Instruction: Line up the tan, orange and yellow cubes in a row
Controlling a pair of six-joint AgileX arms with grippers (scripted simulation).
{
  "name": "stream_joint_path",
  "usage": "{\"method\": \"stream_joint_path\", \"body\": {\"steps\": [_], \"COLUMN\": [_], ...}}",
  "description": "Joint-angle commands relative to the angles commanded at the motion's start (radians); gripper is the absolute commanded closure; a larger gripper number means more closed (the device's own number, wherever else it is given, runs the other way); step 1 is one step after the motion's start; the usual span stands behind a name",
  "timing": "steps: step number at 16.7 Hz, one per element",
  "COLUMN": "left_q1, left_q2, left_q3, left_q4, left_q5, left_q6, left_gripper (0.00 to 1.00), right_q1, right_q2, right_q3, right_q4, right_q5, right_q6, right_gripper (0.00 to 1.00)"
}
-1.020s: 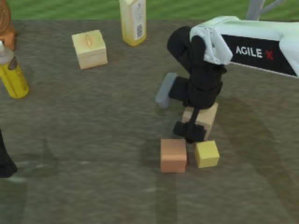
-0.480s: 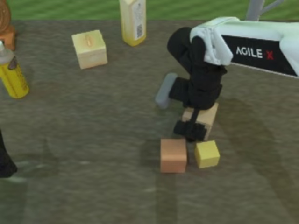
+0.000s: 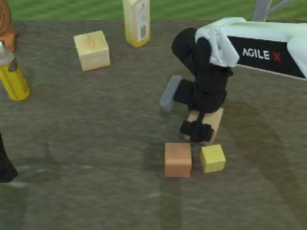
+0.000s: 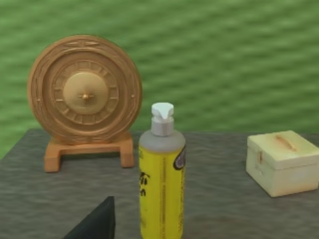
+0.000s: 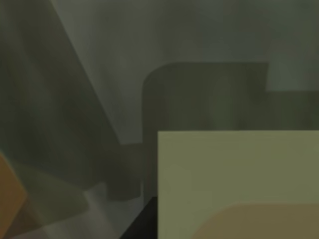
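Note:
The tan cube (image 3: 214,119) sits mid-table, slightly turned, with my right gripper (image 3: 196,131) coming straight down on it and shut on its near part. Just in front of it lie the orange cube (image 3: 178,159) and, to its right with a small gap between them, the yellow cube (image 3: 212,158). In the right wrist view the tan cube (image 5: 224,169) fills the frame close up, the orange cube (image 5: 7,199) shows at one edge, and a dark finger (image 5: 142,226) pokes in. My left arm (image 3: 5,167) is parked at the table's left edge.
A cream block with an orange streak (image 3: 92,50) and a tall yellow bottle (image 3: 136,21) stand at the back. A yellow pump bottle (image 3: 13,76) stands at the left. The left wrist view shows that bottle (image 4: 162,184) and a round wooden ornament (image 4: 84,94).
My right gripper has shifted slightly on the tan cube, and the cube has turned a little under it. The orange and yellow cubes have stayed put.

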Motion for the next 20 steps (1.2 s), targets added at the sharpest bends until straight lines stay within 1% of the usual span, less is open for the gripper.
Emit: {"method": "stream_joint_path", "body": {"steps": [1, 10, 12, 18, 20], "left_q1": [0.0, 0.0, 0.0, 0.0, 0.0], "left_q2": [0.0, 0.0, 0.0, 0.0, 0.0], "left_q3": [0.0, 0.0, 0.0, 0.0, 0.0], "left_q4": [0.0, 0.0, 0.0, 0.0, 0.0], "left_q5": [0.0, 0.0, 0.0, 0.0, 0.0], "left_q6": [0.0, 0.0, 0.0, 0.0, 0.0], "left_gripper": [0.0, 0.0, 0.0, 0.0, 0.0], "right_q1": [0.0, 0.001, 0.0, 0.011, 0.01], "right_q2": [0.0, -0.014, -0.02, -0.067, -0.075], "right_q3": [0.0, 0.002, 0.028, 0.159, 0.175], "right_q4": [0.0, -0.009, -0.044, -0.224, -0.243], "right_q5": [0.0, -0.004, -0.004, -0.005, -0.005], "right_q6": [0.0, 0.005, 0.006, 0.001, 0.002], "right_gripper": [1.0, 1.0, 1.0, 1.0, 1.0]}}
